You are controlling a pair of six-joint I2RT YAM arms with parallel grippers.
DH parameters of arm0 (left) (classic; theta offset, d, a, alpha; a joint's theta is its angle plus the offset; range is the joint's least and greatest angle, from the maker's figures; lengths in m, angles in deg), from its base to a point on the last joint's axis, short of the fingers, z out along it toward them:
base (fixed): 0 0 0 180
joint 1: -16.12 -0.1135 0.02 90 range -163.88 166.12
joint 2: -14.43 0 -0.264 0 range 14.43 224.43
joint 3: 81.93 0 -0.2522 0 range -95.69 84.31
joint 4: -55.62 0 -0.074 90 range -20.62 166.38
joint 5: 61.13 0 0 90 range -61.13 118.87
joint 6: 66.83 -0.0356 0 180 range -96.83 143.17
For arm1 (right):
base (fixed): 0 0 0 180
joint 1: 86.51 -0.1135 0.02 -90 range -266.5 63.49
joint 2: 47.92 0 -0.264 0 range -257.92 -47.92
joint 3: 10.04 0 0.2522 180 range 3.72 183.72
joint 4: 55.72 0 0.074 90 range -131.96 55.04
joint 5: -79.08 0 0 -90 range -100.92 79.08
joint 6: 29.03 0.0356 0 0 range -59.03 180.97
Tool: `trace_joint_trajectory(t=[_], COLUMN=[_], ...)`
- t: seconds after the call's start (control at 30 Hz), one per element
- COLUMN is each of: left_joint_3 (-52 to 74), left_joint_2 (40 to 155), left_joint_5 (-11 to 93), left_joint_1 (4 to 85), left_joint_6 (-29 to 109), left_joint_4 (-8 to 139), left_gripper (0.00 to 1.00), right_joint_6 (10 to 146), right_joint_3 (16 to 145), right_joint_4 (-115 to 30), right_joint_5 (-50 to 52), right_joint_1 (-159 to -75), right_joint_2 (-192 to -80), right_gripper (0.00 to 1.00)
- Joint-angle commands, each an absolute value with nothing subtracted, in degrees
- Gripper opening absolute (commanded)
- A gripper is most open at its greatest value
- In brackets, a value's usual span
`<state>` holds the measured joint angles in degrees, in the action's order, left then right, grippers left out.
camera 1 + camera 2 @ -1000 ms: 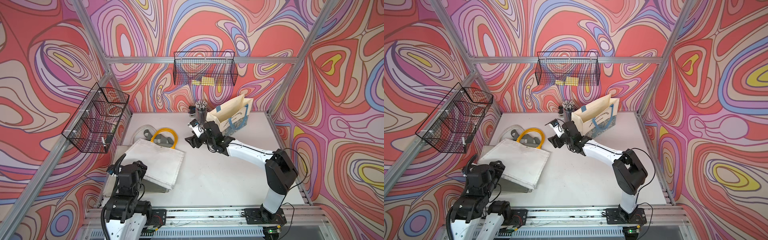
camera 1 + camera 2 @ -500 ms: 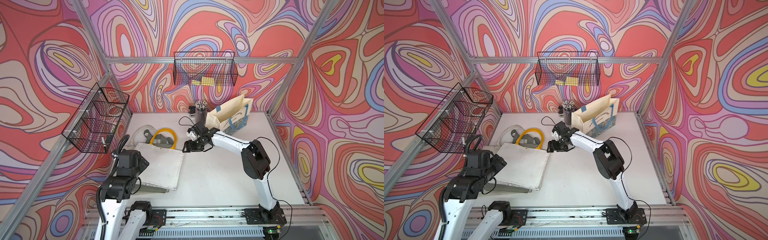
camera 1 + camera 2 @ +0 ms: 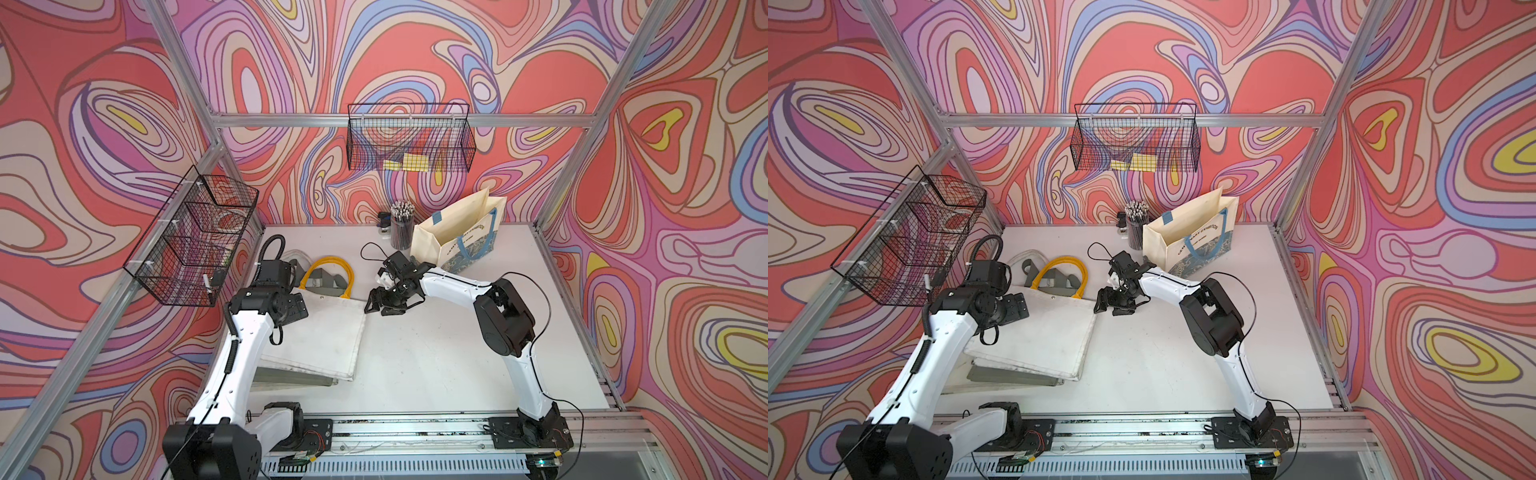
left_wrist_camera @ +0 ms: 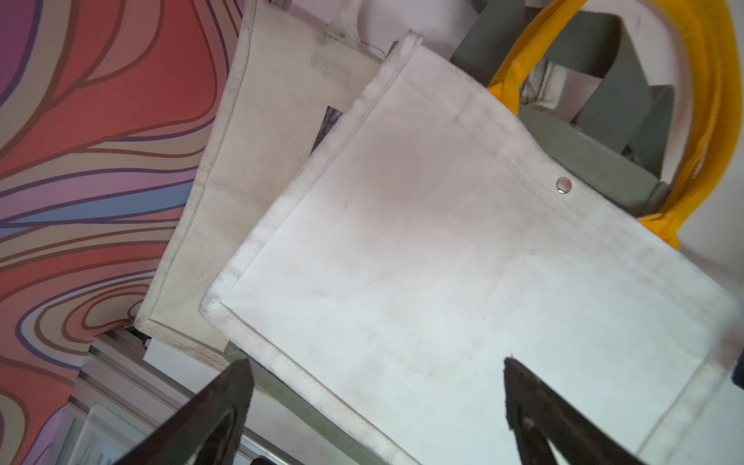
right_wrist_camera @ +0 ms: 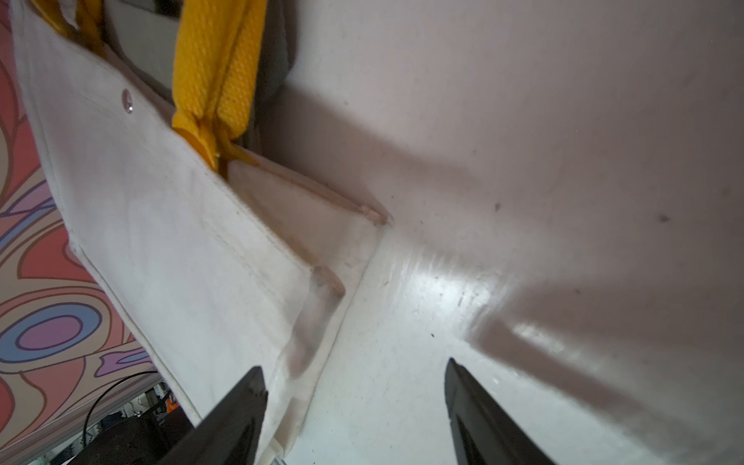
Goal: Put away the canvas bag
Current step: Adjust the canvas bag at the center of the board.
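The canvas bag (image 3: 320,336) (image 3: 1046,332) is white with yellow handles (image 3: 330,266). It lies flat on top of a stack of other bags at the left of the table. My left gripper (image 3: 296,311) (image 3: 1015,308) hovers over the left part of the bag, and its jaws (image 4: 374,370) are spread wide with nothing between them. My right gripper (image 3: 380,303) (image 3: 1111,303) is low at the bag's far right corner. It stands open (image 5: 354,374), with one finger (image 5: 241,402) over the bag's side edge (image 5: 161,241) and the other over bare table.
A grey bag (image 3: 291,380) and a cream bag (image 4: 261,161) lie under the canvas bag. A paper bag with blue handles (image 3: 461,237) and a pencil cup (image 3: 401,224) stand at the back. Wire baskets hang on the back wall (image 3: 409,141) and the left wall (image 3: 195,237).
My left arm moved back from the front left over the bag, its jaws opening wider. My right gripper came down to the bag's far right corner.
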<state>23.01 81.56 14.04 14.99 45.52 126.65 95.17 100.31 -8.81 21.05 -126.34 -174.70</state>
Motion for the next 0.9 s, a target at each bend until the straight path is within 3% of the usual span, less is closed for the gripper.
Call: trace_joint_trajectory(t=[0.0, 0.2, 0.3, 0.47, 0.57, 0.73, 0.87], left_joint_3=[22.2, 22.2, 22.1, 21.9, 22.0, 22.8, 24.7], left_joint_2=[83.3, 82.8, 81.7, 79.8, 78.1, 73.9, 71.9], left_joint_5=[11.1, 12.4, 12.7, 13.3, 13.5, 14.1, 14.7], left_joint_1=[14.3, 14.3, 14.3, 14.2, 14.3, 14.3, 14.3], left_joint_6=[40.5, 40.0, 39.8, 39.4, 39.0, 38.5, 37.8], left_joint_4=[125.2, 123.0, 122.5, 122.6, 122.6, 122.4, 122.2], left_gripper=[0.99, 0.99, 0.99, 0.98, 0.98, 0.98, 0.97], right_joint_6=[97.6, 100.6, 100.9, 98.7, 96.7, 82.0, 79.6], right_joint_3=[98.6, 100.4, 102.5, 105.3, 104.9, 102.5, 101.1], right_joint_4=[-14.5, -19.3, -21.2, -21.0, -22.0, -23.8, -25.7], right_joint_5=[23.6, 26.3, 27.6, 28.9, 29.5, 24.7, 22.5], right_joint_1=[-126.4, -126.5, -127.1, -128.4, -129.3, -133.6, -134.4], right_joint_2=[-173.0, -176.3, -178.1, -179.2, -178.0, -170.7, -170.2], right_gripper=[0.72, 0.56, 0.43, 0.12, 0.0, 0.0, 0.0])
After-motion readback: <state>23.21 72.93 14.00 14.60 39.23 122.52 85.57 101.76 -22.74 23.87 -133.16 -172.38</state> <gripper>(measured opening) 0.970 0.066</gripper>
